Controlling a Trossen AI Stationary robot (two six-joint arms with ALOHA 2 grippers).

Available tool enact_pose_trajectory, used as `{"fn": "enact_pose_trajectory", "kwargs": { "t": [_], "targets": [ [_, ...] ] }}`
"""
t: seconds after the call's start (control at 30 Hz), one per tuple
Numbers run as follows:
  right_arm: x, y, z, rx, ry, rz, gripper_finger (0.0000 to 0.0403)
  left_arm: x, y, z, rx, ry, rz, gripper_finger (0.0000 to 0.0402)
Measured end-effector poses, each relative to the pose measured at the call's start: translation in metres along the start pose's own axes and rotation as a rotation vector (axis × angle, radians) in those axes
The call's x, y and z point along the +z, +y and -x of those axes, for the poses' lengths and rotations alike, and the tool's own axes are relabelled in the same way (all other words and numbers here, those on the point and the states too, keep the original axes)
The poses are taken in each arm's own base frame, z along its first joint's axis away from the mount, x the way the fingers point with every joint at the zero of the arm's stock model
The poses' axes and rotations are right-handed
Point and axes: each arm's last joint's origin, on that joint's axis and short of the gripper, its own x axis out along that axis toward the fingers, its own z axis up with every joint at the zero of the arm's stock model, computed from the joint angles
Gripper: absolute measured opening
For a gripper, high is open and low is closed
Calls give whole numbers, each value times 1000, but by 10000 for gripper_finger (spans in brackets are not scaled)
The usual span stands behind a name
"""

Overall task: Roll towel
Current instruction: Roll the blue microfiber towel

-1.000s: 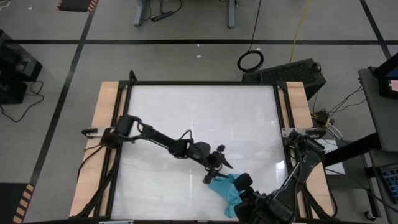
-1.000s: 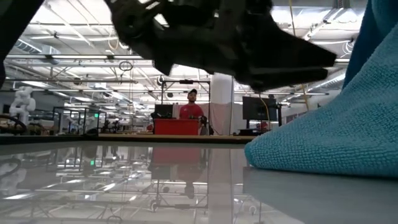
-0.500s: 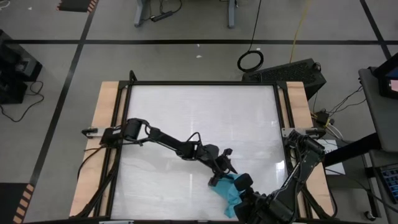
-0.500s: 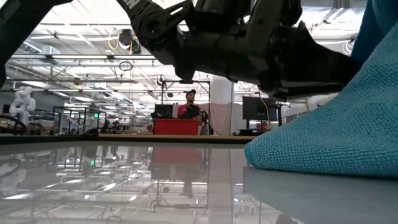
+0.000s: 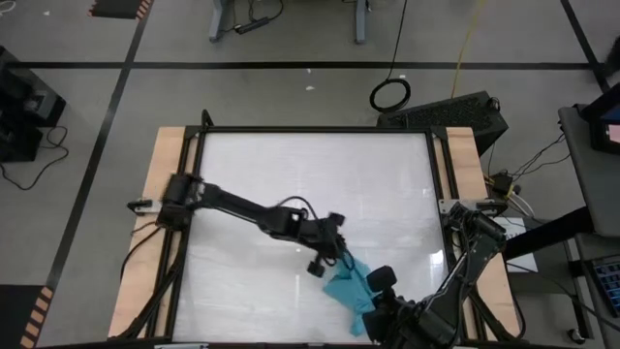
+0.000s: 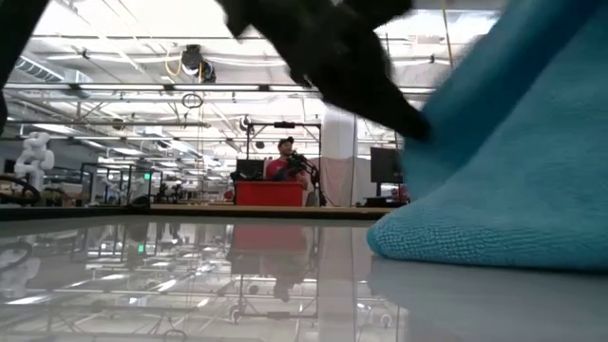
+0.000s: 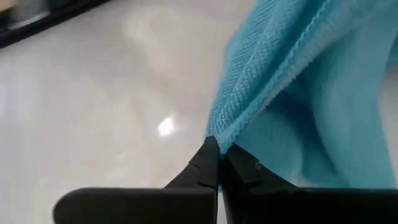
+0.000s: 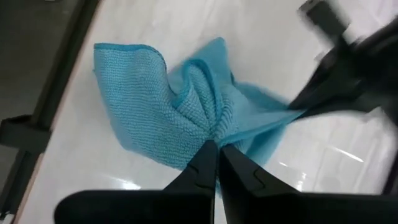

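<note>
1. While the towel lies bunched on the white desk, low and right of centre in the high view, both arms meet over it.
2. The left claw is closed, pinching the towel's hemmed edge.
3. The right claw, at the lower edge of the high view, is closed, gripping the gathered folds.

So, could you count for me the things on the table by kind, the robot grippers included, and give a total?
Towel, turquoise-blue: 1, the towel, bunched near the table's front edge.
Grippers, dark: 2, the left gripper and the right gripper, each shut on the towel.
Total: 3
</note>
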Motion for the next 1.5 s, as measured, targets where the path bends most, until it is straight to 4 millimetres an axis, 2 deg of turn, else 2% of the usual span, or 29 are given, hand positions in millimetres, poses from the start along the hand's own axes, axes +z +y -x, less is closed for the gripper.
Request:
{"fn": "enact_pose_trajectory", "kwargs": {
  "t": [0.13,0.23,0.33,0.4,0.53,0.63,0.83,0.97,1.07,1.23,1.43,1.5],
  "targets": [
    [-1,-4,0,-68,-7,-49,10,20,-4,65,124,92,-52,3],
    [0,-6,-3,-112,-25,-59,45,25,-8,108,168,153,-49,2],
    [-1,-7,-11,-155,-13,-50,103,21,-12,137,195,226,6,2],
    [-2,-10,-19,-175,13,-52,144,15,-15,147,187,290,59,1],
    [-5,-14,-40,-225,58,-98,204,1,-25,149,168,441,149,1],
    [-5,-11,-57,-224,51,-130,221,-3,-31,141,159,491,197,1],
    [5,6,-96,-192,-137,-146,207,-2,-41,136,150,485,249,0],
    [11,7,-116,-246,-263,-166,185,-1,-44,137,148,487,263,0],
    [21,-1,-130,-260,-345,-175,167,0,-48,137,140,478,268,0],
    [37,-25,-157,-172,-444,-186,141,3,-54,136,135,455,297,0],
    [34,-62,-185,-175,-388,-256,121,5,-63,137,124,449,310,0],
    [33,-71,-194,-118,-374,-273,118,5,-66,138,120,448,304,0]
  ]
}}
